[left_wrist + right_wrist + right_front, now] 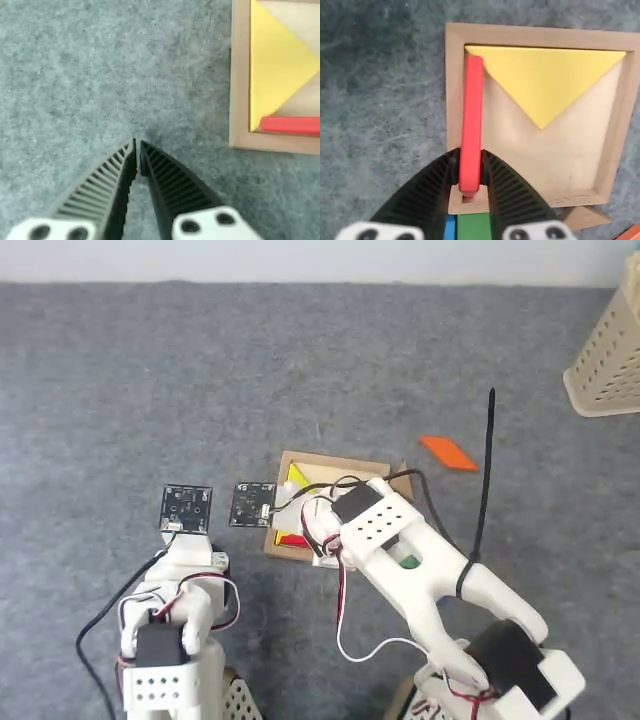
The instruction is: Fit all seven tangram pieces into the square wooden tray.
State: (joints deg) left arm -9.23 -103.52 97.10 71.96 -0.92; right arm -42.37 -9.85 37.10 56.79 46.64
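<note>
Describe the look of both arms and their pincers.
The left arm and right arm have white shells with hole-dotted plates and looped red, white and black cables. The left pincer and right pincer have black ribbed tapering fingers on white mounts. A green piece shows through a gap in the right arm.

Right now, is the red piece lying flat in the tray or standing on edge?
On edge: the red piece shows as a thin strip clamped in the jaws of the right gripper, over the tray.

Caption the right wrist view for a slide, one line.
Right pincer holds a red piece on edge along one wall of the wooden tray, beside the seated yellow triangle.
</note>
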